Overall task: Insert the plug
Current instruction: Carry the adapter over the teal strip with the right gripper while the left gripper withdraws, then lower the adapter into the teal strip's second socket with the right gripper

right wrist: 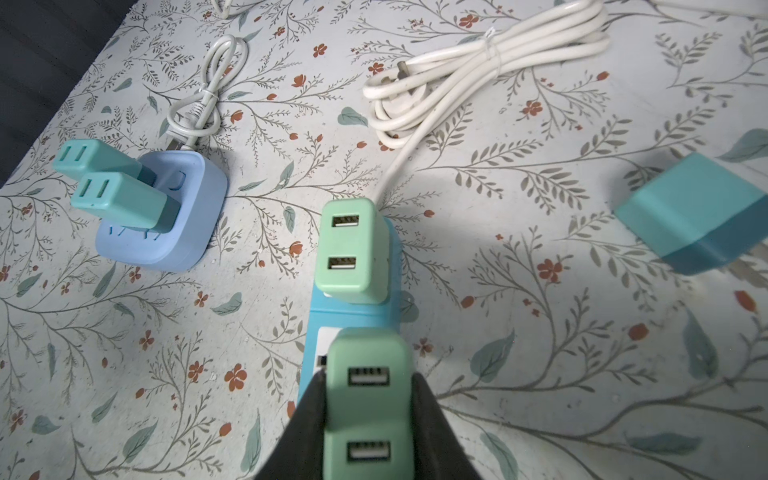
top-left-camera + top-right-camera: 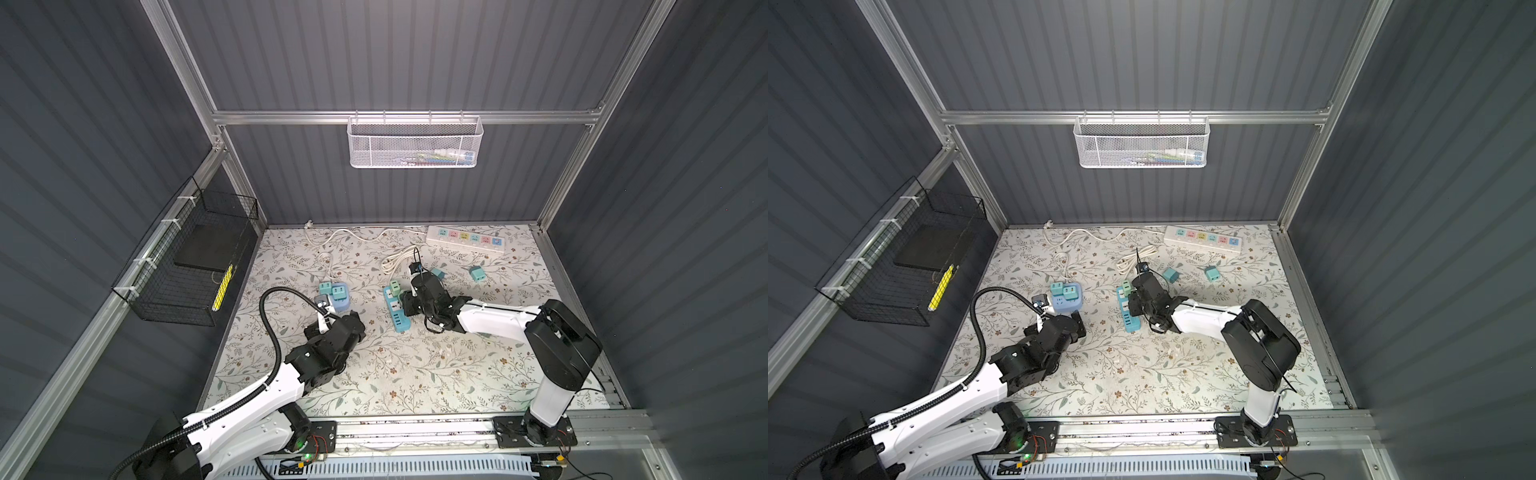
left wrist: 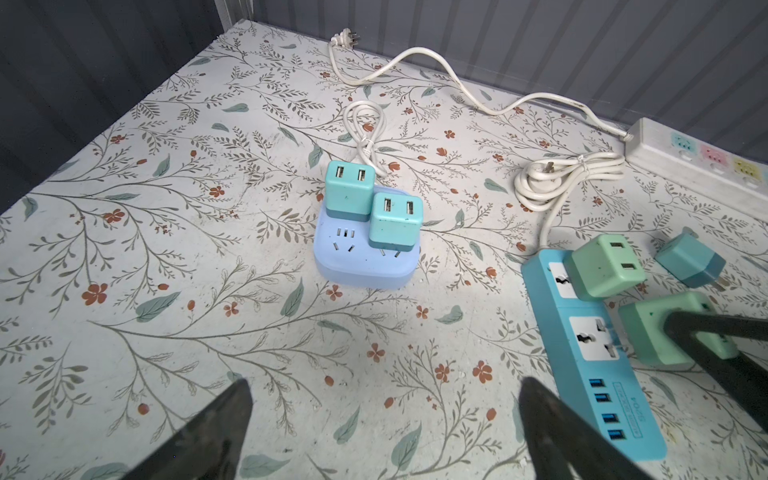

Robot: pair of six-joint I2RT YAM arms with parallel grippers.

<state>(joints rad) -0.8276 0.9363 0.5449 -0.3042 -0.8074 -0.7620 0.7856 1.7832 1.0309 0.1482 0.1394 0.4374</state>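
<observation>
Mint-green rounded plug cube (image 1: pixel 368 415) clamped between smooth black fingers (image 1: pixel 305 432).

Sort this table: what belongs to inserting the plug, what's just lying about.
Job: green USB charger gripped by right end effector; blue power strip.
Idle: cube socket with two teal chargers; loose teal charger; white power strip; open left end effector.

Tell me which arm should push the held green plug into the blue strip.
Right. The right gripper is shut on the green plug at the free socket of the blue strip. The left gripper is open, empty, facing the lilac hub.
</observation>
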